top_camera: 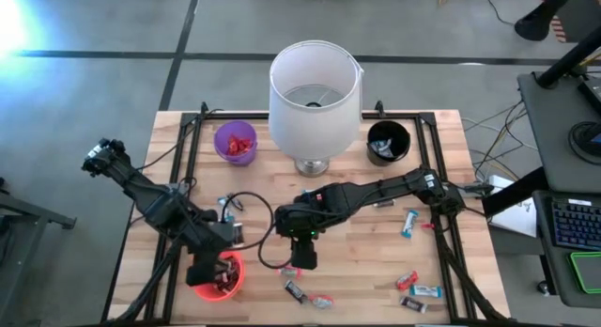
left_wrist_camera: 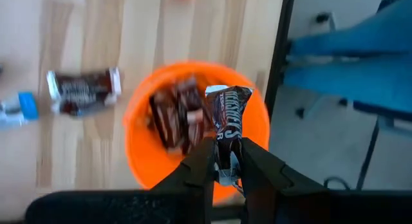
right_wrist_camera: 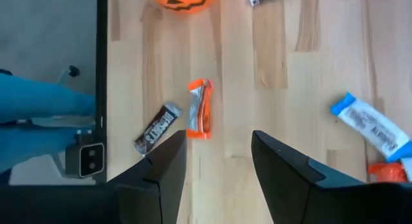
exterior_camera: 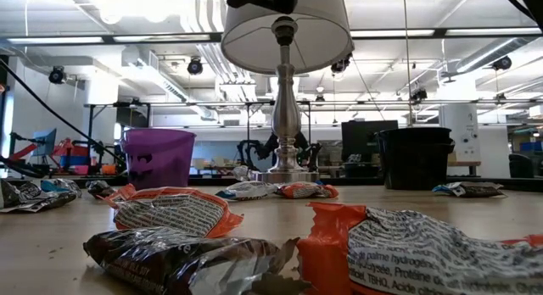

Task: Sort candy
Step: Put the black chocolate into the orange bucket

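A grey concrete floor (top_camera: 94, 83) is seen around the wooden table (top_camera: 357, 247). Rows of ceiling lights (exterior_camera: 475, 42) and exposed ducts (exterior_camera: 170, 83) are shown beyond, with a desk (top_camera: 563, 167) placed alongside.

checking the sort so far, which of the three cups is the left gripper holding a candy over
The orange-red cup at the table's front left. The left gripper holds a dark brown candy bar above it; the purple cup and black cup stand beside the lamp.

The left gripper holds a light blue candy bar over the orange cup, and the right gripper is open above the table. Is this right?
Not quite. The left gripper holds a dark brown candy bar, not a light blue one, over the orange cup, as the left wrist view shows. The right gripper is indeed open above the table.
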{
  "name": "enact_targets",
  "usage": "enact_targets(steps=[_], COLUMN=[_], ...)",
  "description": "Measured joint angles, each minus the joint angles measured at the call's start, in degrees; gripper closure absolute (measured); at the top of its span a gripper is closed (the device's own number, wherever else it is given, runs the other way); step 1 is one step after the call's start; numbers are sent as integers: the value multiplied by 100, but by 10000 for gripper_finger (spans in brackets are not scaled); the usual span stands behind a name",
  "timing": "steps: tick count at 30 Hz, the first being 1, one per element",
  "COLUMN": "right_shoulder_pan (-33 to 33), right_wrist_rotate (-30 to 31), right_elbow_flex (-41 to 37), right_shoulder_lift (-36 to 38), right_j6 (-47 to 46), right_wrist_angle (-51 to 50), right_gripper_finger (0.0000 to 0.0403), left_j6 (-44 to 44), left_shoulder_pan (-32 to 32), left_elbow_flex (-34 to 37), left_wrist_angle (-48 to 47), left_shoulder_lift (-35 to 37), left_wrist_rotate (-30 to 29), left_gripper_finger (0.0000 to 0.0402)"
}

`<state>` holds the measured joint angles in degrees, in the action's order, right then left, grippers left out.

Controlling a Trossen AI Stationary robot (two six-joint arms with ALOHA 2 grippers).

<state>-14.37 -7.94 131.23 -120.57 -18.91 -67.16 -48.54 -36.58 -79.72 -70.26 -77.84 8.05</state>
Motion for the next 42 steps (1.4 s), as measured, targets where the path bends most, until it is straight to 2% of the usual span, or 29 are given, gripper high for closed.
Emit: enact_targets(steps=[3, 14, 25, 36, 42], right_shoulder_pan=[2, 2, 2, 2, 5], right_wrist_rotate=[1, 2, 55, 61, 61], right_elbow_flex=[-13, -15, -39, -43, -59], right_shoulder_lift=[-5, -9, -17, -17, -17], right_j6=[-161, -624, -1011, -936, -1101], right_wrist_angle=[-9, -9, 2, -46, -319], right_gripper_finger=[239, 241, 246, 234, 234], left_j6=[4, 154, 642, 818, 975], left_shoulder_pan=[-88, -450, -474, -473, -472], left_elbow_flex=[21, 267, 1343, 1700, 1665], left_wrist_angle=[-146, -225, 231, 372, 365], left_shoulder_lift=[2, 4, 4, 4, 4], left_wrist_rotate=[162, 182, 45, 47, 48], left_gripper_finger=[359, 359, 358, 358, 327])
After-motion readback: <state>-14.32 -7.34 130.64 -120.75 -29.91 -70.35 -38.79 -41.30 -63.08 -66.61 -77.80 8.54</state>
